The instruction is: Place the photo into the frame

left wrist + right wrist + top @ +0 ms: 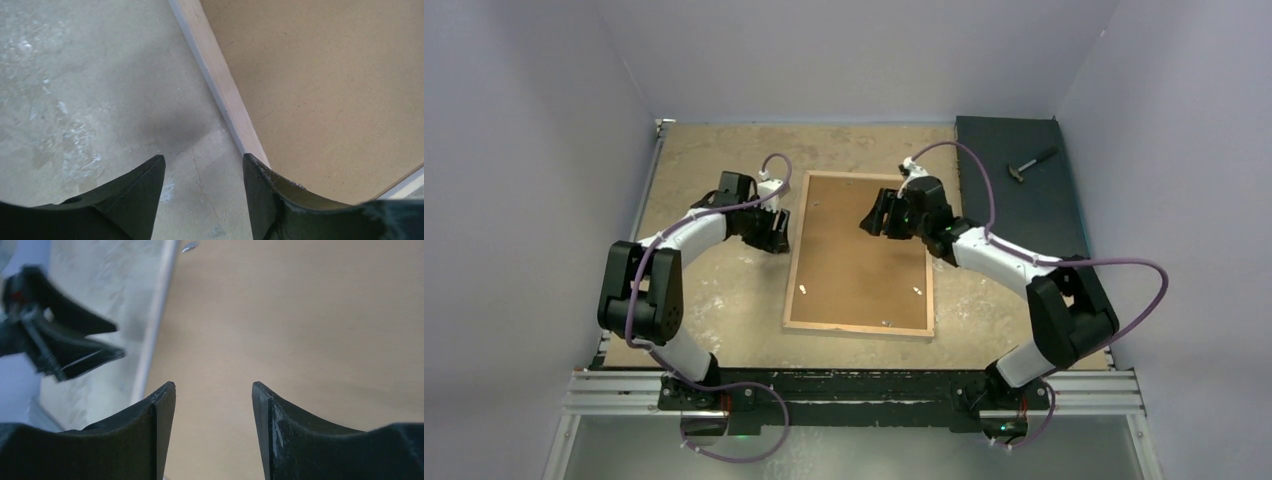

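Observation:
The frame lies back-up in the middle of the table, its light wood edge also in the left wrist view. The plain brown backing board fills it. The photo is not in view. My left gripper is open and empty just outside the frame's left edge, near the middle of that edge; its jaws stand over bare table beside the edge. My right gripper is open and empty above the far part of the backing board.
A black slab lies at the back right with a small hammer on it. Small metal tabs sit on the board near the frame's rim. Grey walls stand on three sides. The left gripper shows in the right wrist view.

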You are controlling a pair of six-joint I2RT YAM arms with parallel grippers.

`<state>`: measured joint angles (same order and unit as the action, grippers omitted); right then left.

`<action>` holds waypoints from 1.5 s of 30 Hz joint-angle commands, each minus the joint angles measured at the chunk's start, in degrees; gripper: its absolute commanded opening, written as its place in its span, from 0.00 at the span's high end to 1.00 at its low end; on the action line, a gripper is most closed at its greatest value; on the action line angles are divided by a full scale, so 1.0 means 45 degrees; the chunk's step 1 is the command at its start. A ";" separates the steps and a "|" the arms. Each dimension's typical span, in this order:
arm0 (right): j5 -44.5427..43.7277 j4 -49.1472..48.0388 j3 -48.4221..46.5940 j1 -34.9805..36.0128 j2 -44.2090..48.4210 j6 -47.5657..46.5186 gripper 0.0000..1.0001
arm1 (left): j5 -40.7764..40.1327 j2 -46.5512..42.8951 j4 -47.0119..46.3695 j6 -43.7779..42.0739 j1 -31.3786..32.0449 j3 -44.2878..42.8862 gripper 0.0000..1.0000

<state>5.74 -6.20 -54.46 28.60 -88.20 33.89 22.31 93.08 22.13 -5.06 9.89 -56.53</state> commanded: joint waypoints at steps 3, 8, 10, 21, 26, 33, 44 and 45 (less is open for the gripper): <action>0.2119 -0.3809 0.1416 0.1827 0.0297 0.0950 0.42 | 0.1955 0.0175 -0.0259 0.0424 0.0135 0.0092 0.53; 0.2777 -0.5178 0.1815 0.3031 -0.0650 0.0870 0.46 | 0.2607 0.0317 -0.0287 0.0174 0.0151 0.0491 0.63; 0.2887 -0.5593 0.1884 0.3428 -0.0980 0.0886 0.46 | 0.2866 0.0487 -0.0279 0.0056 0.0159 0.0598 0.67; 0.3234 -0.6368 0.1523 0.4607 -0.2820 0.1019 0.47 | 0.2879 0.1013 -0.0548 -0.0180 0.0200 0.0944 0.75; 0.3309 -0.6415 0.1263 0.4796 -0.3465 0.0990 0.48 | 0.2735 0.1005 -0.0636 -0.0203 0.0185 0.1067 0.79; 0.3490 -0.6639 0.1006 0.4875 -0.4094 0.1002 0.50 | 0.2469 0.1049 -0.0678 -0.0183 0.0205 0.1210 0.86; 0.3934 -0.6723 0.0462 0.5153 -0.4734 0.1117 0.57 | 0.2175 0.0782 -0.0767 -0.0073 0.0205 0.1381 0.92; 0.3929 -0.6691 0.0446 0.5161 -0.4762 0.1094 0.57 | 0.2175 0.0779 -0.0776 -0.0080 0.0205 0.1395 0.93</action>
<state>22.11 -35.75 -50.57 51.24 -109.21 38.81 35.33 96.49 20.12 -4.05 10.28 -52.21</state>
